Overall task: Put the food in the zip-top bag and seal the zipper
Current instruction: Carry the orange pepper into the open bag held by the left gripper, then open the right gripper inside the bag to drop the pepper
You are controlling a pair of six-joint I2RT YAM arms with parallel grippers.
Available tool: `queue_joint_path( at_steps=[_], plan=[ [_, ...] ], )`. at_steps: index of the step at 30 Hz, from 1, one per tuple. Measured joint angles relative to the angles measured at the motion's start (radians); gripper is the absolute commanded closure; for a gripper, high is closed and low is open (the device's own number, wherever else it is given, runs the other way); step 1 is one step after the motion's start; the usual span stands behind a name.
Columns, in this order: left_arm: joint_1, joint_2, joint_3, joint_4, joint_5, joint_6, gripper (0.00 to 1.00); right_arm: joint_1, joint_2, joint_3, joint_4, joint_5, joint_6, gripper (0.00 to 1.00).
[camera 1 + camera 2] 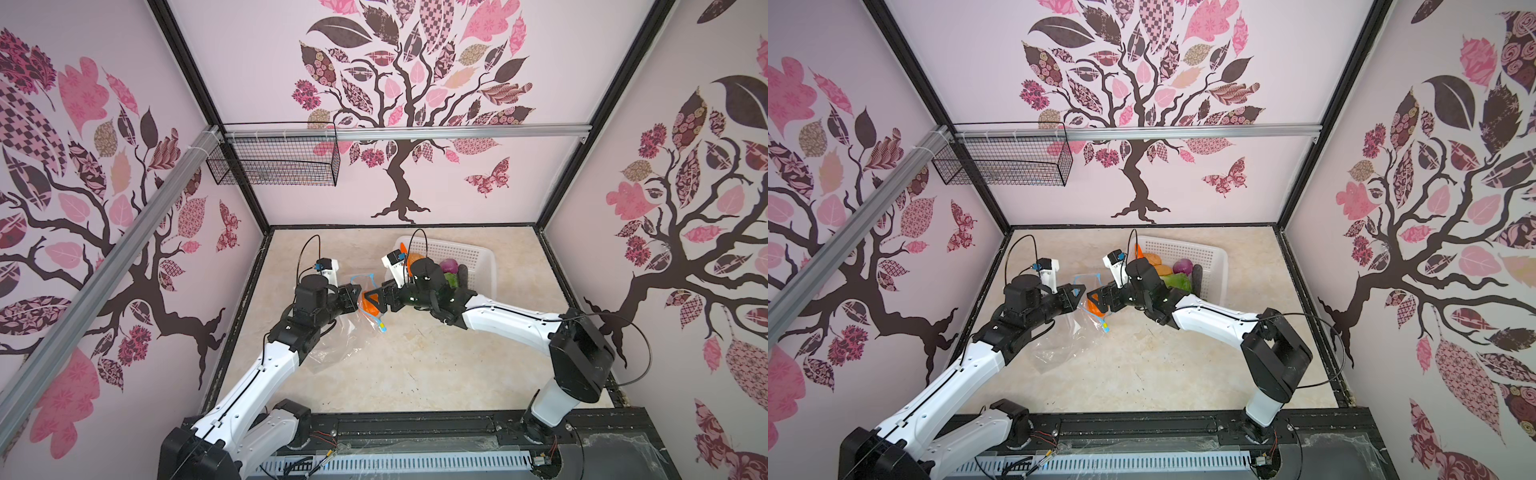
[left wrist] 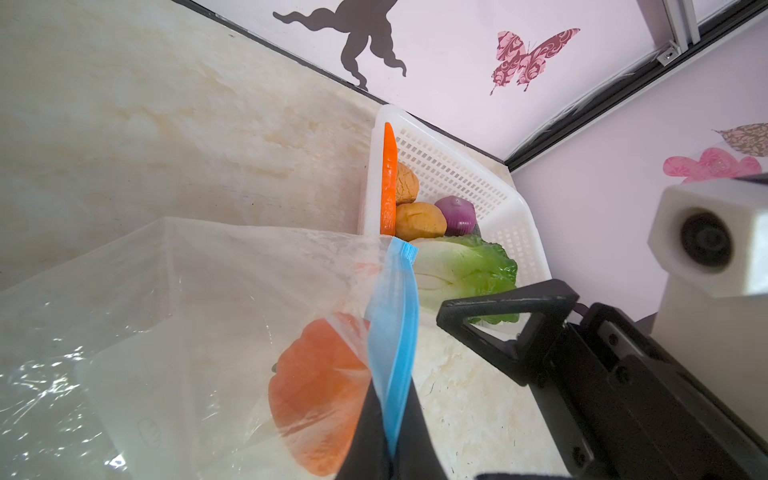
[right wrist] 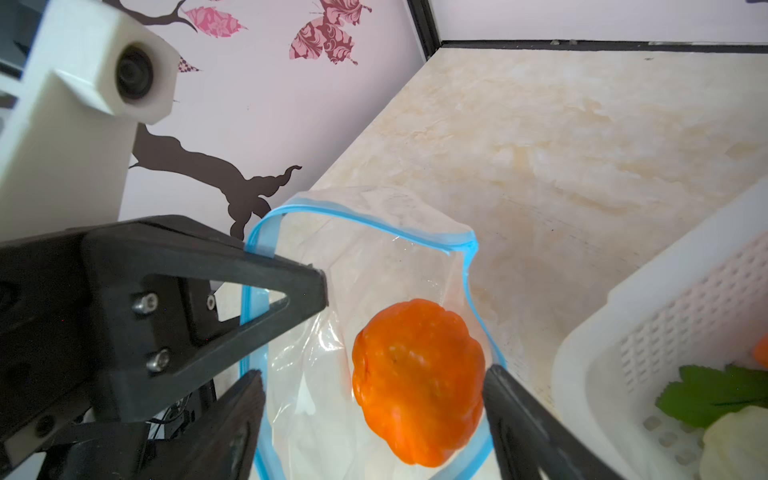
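Note:
The clear zip-top bag [image 1: 332,353] lies left of centre with its mouth raised. My left gripper [image 2: 390,415] is shut on the light blue zipper [image 2: 395,324] and holds the mouth open. The orange pumpkin [image 3: 419,382] sits just inside the mouth. My right gripper [image 3: 372,372] is open around it, with a gap on one side. The yellow slider [image 1: 380,328] hangs at the near end of the zipper. The carrot [image 2: 389,178], two potatoes [image 2: 419,220], the purple onion [image 2: 457,214], the cabbage [image 2: 465,270] and the dark eggplant [image 1: 1197,276] lie in the basket.
The white perforated basket [image 1: 478,253] stands at the back right, right behind my right arm. A black wire basket [image 1: 274,162] hangs on the back wall at the upper left. Walls close in the marble table [image 1: 415,374] on three sides.

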Motion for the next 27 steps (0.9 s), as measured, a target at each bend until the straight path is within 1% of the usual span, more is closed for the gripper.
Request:
queue_joint_path(
  at_steps=[5, 9, 17, 27],
  plan=[
    [0.000, 0.000, 0.000, 0.001, 0.000, 0.000, 1.00, -0.040, -0.011, -0.032, -0.013, 0.028, -0.009, 0.38],
    [0.000, -0.002, 0.000, 0.001, 0.001, 0.000, 1.00, -0.078, -0.010, -0.080, -0.039, 0.031, -0.009, 0.43],
    [0.000, -0.011, 0.000, 0.003, 0.003, 0.000, 1.00, -0.072, 0.010, -0.118, -0.031, -0.009, 0.021, 0.43],
    [0.002, -0.046, 0.000, 0.003, 0.016, 0.000, 1.00, -0.053, 0.124, -0.105, 0.021, -0.052, 0.066, 0.44]
  ],
)
